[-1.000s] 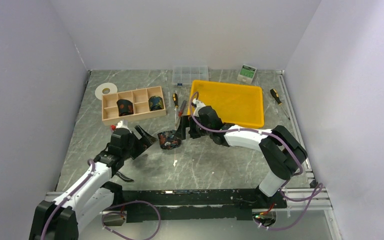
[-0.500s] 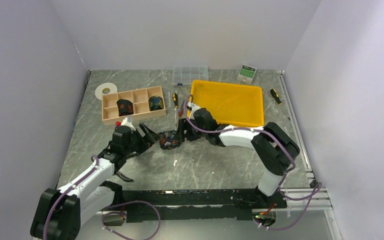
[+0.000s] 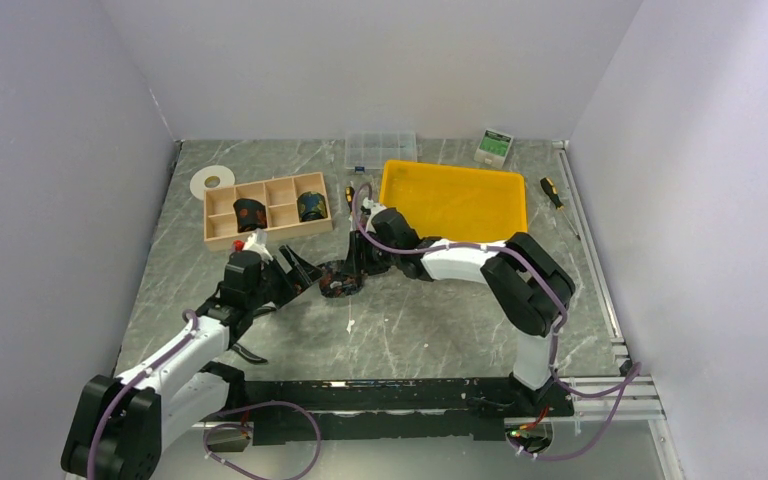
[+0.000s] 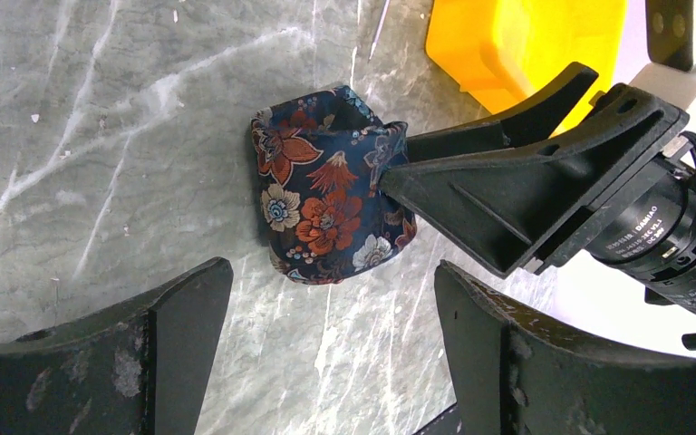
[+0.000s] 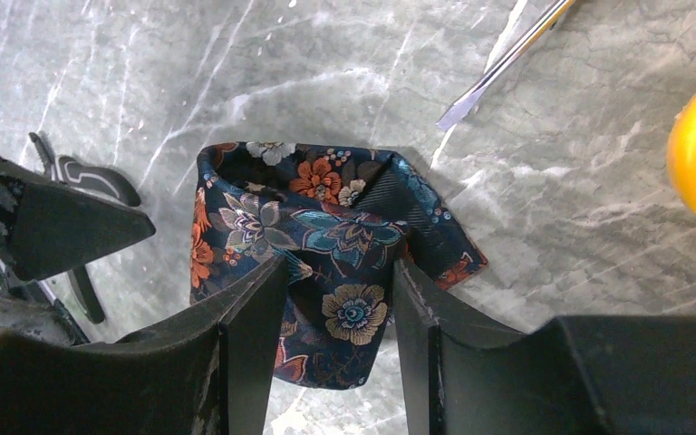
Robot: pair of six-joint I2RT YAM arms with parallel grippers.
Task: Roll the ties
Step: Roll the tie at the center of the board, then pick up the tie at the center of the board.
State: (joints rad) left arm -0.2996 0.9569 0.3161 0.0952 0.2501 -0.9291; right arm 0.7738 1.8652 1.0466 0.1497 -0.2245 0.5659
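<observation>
A coiled tie [image 3: 338, 281], dark navy with orange, red and teal flowers, lies on the marble table between both grippers. My right gripper [image 3: 356, 268] is closing on a fold at the coil's right side; in the right wrist view the fabric [image 5: 344, 231] fills the gap between the fingers [image 5: 340, 283]. My left gripper [image 3: 301, 276] is open and empty, just left of the coil; in the left wrist view the coil [image 4: 326, 195] sits ahead of the spread jaws [image 4: 331, 313]. Two more rolled ties [image 3: 250, 213] [image 3: 310, 206] stand in a wooden box.
The wooden divided box [image 3: 268, 233] is at back left, with a white tape roll [image 3: 212, 181] behind it. A yellow tray [image 3: 455, 205] lies right of centre. Screwdrivers [image 3: 350, 196] [image 3: 552, 192], a clear organiser [image 3: 381, 148] and a small green box [image 3: 495, 147] are at the back. Black-handled pliers [image 3: 247, 352] lie near the left arm.
The right arm has pushed left and closed in on the coil. The left gripper moved right towards the coil, then held still. The coil shifted slightly.
</observation>
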